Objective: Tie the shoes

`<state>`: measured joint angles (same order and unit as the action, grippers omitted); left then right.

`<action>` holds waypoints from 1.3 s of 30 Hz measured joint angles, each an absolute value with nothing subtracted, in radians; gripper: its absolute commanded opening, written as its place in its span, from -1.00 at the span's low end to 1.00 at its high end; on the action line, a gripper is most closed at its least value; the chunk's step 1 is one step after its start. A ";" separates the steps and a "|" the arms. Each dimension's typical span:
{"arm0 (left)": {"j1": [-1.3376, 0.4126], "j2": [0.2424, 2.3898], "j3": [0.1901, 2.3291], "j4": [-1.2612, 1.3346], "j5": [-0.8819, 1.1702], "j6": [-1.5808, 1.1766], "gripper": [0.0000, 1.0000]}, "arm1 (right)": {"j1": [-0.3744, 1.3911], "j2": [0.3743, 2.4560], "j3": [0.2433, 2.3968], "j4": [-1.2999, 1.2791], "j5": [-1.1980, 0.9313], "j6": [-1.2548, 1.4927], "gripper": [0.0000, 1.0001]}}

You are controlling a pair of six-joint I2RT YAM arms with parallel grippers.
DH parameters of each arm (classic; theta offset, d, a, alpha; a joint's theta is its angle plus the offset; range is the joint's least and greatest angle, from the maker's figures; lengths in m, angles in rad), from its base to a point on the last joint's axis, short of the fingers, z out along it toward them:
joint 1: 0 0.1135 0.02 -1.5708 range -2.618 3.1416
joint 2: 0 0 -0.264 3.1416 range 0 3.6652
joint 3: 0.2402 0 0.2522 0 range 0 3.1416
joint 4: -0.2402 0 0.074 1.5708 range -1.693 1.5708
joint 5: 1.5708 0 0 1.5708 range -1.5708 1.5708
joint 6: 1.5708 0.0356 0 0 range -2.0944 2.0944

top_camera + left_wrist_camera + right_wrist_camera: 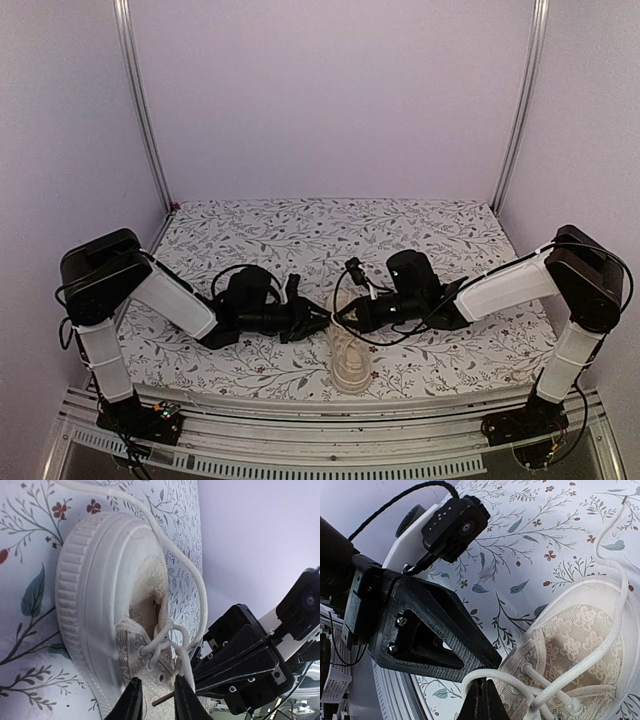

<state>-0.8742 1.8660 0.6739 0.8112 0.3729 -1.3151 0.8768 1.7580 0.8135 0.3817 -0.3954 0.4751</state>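
The cream sneaker (352,362) lies on the floral mat near the front edge, between both grippers. It fills the left wrist view (95,590) and shows in the right wrist view (580,625). My left gripper (318,322) is open over the eyelets (156,680); a brown lace tip (163,698) lies between its fingers and a pale lace (202,590) passes its right finger. My right gripper (347,316) is shut (484,682) on the brown-tipped end of the lace (520,676), right beside the left gripper's finger (445,630).
The floral mat (250,230) covers the table. A loose lace end (606,527) trails over the mat beyond the shoe. Plain walls and metal posts (140,110) enclose the back and sides. Cables hang from both wrists.
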 measured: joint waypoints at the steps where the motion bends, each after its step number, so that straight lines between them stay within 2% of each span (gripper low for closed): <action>1: -0.875 1.866 0.670 0.820 0.371 -1.322 -0.53 | 0.877 1.758 0.812 0.386 -0.395 0.477 -0.96; 4: -0.876 1.865 0.661 0.841 0.362 -1.340 -0.60 | 0.877 1.758 0.810 0.397 -0.396 0.482 -0.97; 13: -0.885 1.864 0.658 0.878 0.347 -1.372 -0.99 | 0.877 1.758 0.804 0.408 -0.396 0.487 -0.96; 20: -0.886 1.864 0.658 0.878 0.342 -1.380 -1.00 | 0.877 1.758 0.804 0.410 -0.396 0.489 -0.93; 27: -0.890 1.825 0.658 0.873 0.332 -1.357 -1.00 | 0.878 1.727 0.781 0.386 -0.369 0.499 -0.18; 35: -0.894 1.732 0.665 0.821 0.323 -1.280 -1.00 | 0.873 1.509 0.737 0.191 -0.256 0.440 0.26; 39: -0.894 1.731 0.666 0.762 0.313 -1.253 -1.00 | 0.839 1.431 0.738 0.104 -0.216 0.389 0.35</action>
<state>-0.8936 1.7313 0.6659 0.7620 0.3126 -1.2533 0.8394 1.4307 0.7383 0.1040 -0.2161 0.3885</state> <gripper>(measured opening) 0.008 0.658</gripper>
